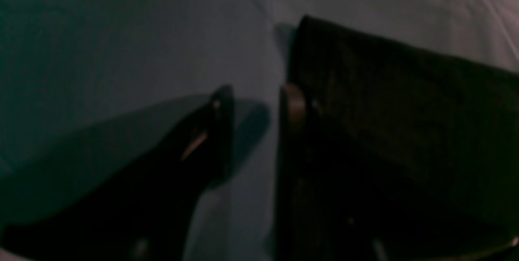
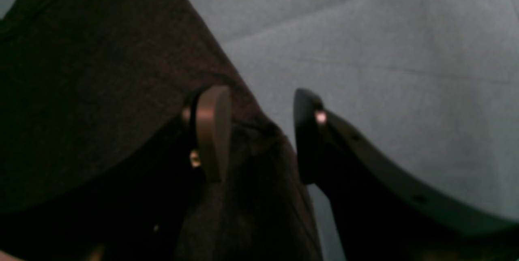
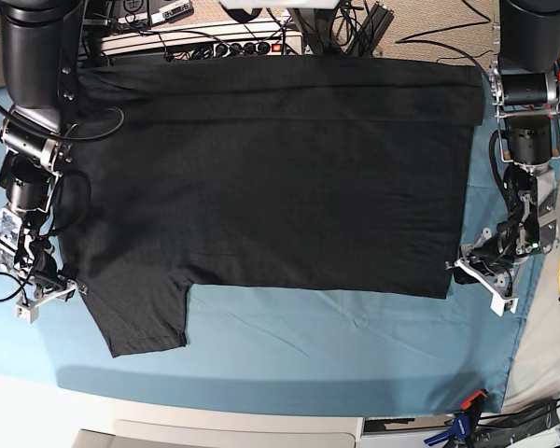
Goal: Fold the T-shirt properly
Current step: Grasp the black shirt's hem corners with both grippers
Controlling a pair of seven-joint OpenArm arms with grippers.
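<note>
The right gripper (image 3: 63, 286) stood open at the sleeve edge of the T-shirt (image 3: 271, 177), one finger over the fabric and one over the table cloth (image 3: 308, 345). The shirt lay flat, plain side up. The left gripper (image 3: 459, 268), also open, straddled the opposite corner. In these dim wrist views, either seemed likely to pinch cloth along with the shirt, or to miss the edge.

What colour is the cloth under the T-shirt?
Teal-blue; the table cloth shows best in the base view, below the black T-shirt.

T-shirt (image 3: 280, 177): matt black cloth, plain. Table cloth (image 3: 336, 345): teal-blue cloth, matt, faintly creased.
</note>
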